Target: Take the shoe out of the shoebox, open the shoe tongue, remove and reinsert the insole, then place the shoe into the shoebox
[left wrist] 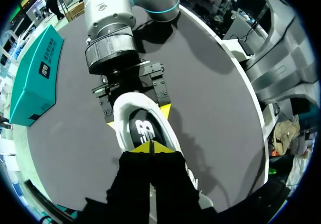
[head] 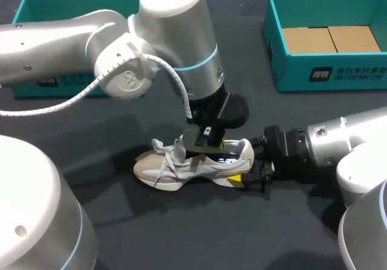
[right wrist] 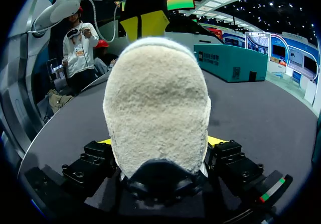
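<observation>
— left gripper (left wrist: 150, 146): tips pressed together, held above the black insole (left wrist: 143, 131) inside the shoe (head: 181, 164); can't tell whether any edge is caught. right gripper (right wrist: 160, 142): clamped on the heel from both sides.
— where's the shoe?
— upright mid-table, well apart from the shoebox (head: 326, 76) far right.
— step?
— probably insole removal. next: pinch, lift out, heel braced.
— count?
— one shoe, one insole, two teal boxes: shoebox, plus second box (head: 60, 3) far left.

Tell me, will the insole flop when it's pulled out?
Probably: the insole looks thin and flat, so it will likely bend. It sits snug inside the shoe, so it may drag; the right gripper clamping the heel should resist.
</observation>
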Robot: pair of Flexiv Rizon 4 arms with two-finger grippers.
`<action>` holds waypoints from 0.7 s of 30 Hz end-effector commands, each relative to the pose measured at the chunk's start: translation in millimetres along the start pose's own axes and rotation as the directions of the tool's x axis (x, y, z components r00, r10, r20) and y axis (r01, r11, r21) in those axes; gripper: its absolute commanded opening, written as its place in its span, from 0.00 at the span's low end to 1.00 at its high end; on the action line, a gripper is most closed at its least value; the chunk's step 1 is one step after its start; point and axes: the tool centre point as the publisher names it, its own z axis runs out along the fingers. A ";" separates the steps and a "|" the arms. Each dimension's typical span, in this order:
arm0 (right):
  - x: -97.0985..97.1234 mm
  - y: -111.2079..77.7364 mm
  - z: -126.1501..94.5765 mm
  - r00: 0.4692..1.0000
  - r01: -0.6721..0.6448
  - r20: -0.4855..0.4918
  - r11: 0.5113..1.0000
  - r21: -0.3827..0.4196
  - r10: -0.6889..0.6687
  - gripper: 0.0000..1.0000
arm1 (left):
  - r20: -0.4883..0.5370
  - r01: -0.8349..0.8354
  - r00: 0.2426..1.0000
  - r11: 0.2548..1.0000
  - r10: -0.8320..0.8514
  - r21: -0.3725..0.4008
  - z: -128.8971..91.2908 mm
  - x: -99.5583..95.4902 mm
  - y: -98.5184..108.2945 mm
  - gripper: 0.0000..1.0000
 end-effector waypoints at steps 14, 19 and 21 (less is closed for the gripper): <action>0.4 -0.9 3.9 1.000 -0.001 0.001 1.000 0.003 0.001 0.00 | -0.019 0.066 0.998 0.997 -0.067 -0.042 33.7 -9.5 2.6 0.00; 0.4 -0.9 3.9 1.000 -0.001 0.001 1.000 0.003 0.001 0.00 | -0.039 0.089 0.995 0.994 -0.091 -0.057 39.5 -4.3 10.7 0.00; 0.4 -0.9 3.9 1.000 -0.001 0.001 1.000 0.003 0.001 0.00 | -0.045 0.098 0.994 0.993 -0.100 -0.061 40.1 -1.5 15.1 0.00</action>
